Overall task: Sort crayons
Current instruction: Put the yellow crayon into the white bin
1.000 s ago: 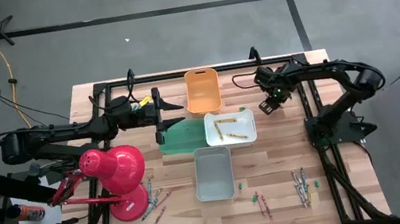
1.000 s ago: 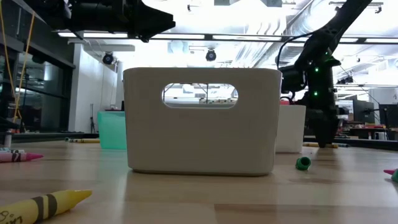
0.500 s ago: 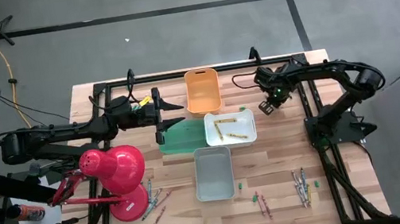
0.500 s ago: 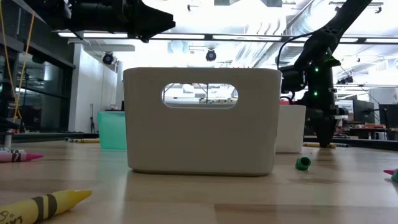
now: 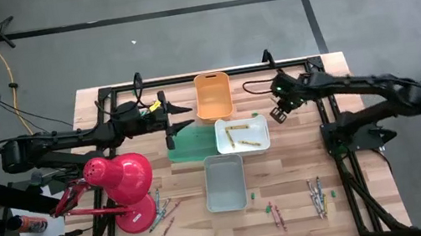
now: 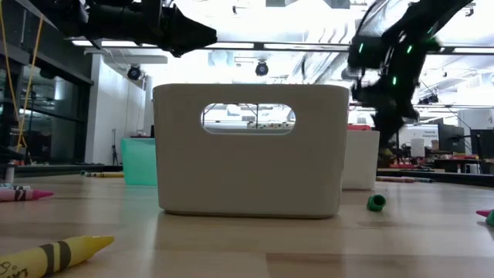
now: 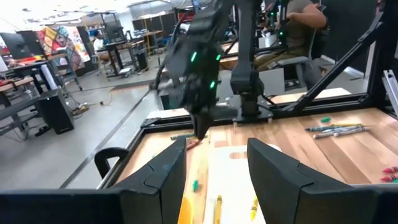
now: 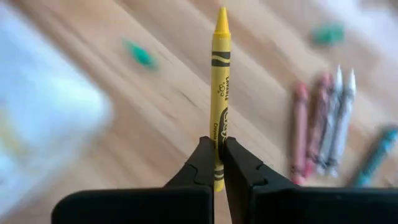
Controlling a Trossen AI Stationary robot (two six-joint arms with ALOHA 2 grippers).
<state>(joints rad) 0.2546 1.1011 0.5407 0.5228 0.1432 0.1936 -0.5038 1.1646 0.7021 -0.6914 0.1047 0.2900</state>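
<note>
Right gripper [image 8: 218, 163] clamped on a yellow crayon [image 8: 219, 81], raised above the table [image 5: 290, 190] just beside the white bin [image 5: 242, 134], which holds several yellow crayons. Left gripper [image 7: 211, 168] with fingers apart and nothing between them, hanging over the green bin [image 5: 189, 145]. Loose crayons [image 5: 318, 196] lie scattered on the near part of the table, around the grey bin [image 5: 225, 182]

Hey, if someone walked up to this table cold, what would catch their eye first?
Probably the red desk lamp at the table's left edge, beneath the left arm. Next, the yellow crayon pinched in the right gripper, raised beside the white bin that holds other yellow crayons.
</note>
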